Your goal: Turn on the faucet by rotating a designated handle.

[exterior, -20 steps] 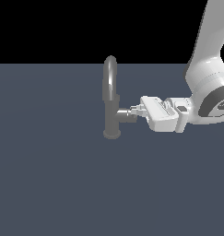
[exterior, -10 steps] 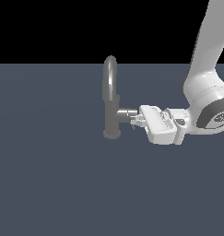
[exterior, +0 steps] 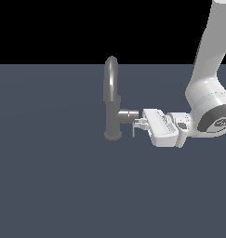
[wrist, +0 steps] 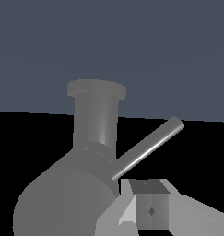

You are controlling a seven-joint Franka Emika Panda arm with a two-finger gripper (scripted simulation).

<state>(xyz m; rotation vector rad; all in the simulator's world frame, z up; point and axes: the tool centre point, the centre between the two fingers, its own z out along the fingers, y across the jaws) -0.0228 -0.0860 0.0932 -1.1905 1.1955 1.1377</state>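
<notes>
Grey metallic faucet [exterior: 112, 104] with a tall arched gooseneck spout stands upright on a flat slate-blue counter [exterior: 54, 186], near the middle of the exterior view. Its cylindrical body rises from a small round base, and the spout curves up and over above that body, only its top reaching the black background. A stubby horizontal cylinder [exterior: 129, 114] sticks out of the faucet's body toward the exterior view's right. At the end of that cylinder a thin, short dark-grey lever rod, the handle [exterior: 133, 129], hangs downward toward the counter.

White robot arm [exterior: 208, 93] comes down from the upper corner on the faucet's stub side and bends toward the faucet. Its white gripper [exterior: 141, 123] lies roughly level, pointing at the stub cylinder, with the jaws right beside the handle. Whether they touch the rod cannot be told from the exterior view.

From the wrist view, the faucet [wrist: 92, 138] fills the frame close up, and the handle [wrist: 148, 147] shows as a slim bright rod slanting away from the stub. One grey fingertip [wrist: 151, 209] sits just beside the rod's near end. Only that fingertip is clearly seen, so whether the jaws are released or clenched cannot be told.
</notes>
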